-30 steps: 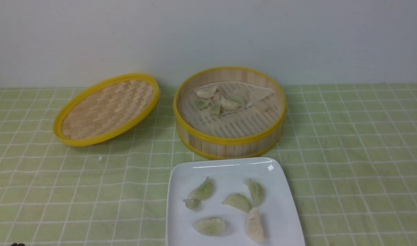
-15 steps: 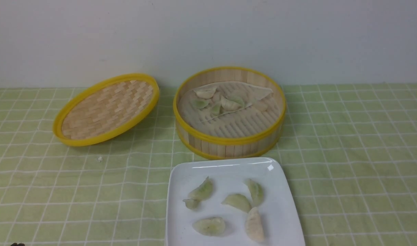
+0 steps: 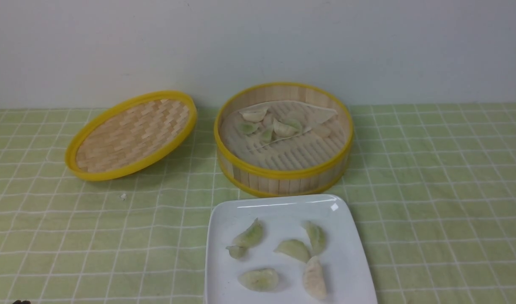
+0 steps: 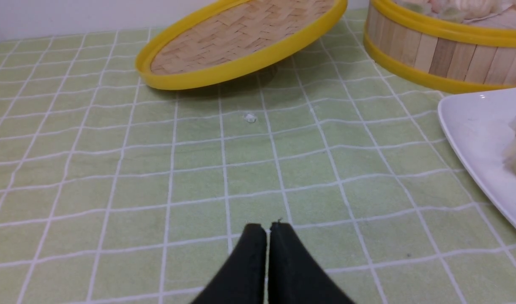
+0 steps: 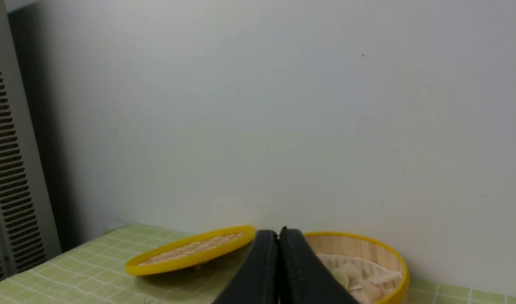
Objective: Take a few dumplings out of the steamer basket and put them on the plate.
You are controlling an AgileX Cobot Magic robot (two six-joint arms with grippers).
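Seeing both my grippers, left (image 4: 268,228) and right (image 5: 279,233), closed and empty; six dumplings (image 3: 294,249) lie on the plate (image 3: 346,270), more sit in the basket (image 3: 283,175) behind it.

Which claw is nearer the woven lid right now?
Probably left. The left claw, shut, sits low over the tablecloth, facing the woven lid. The right claw, shut, is raised, the lid farther off.
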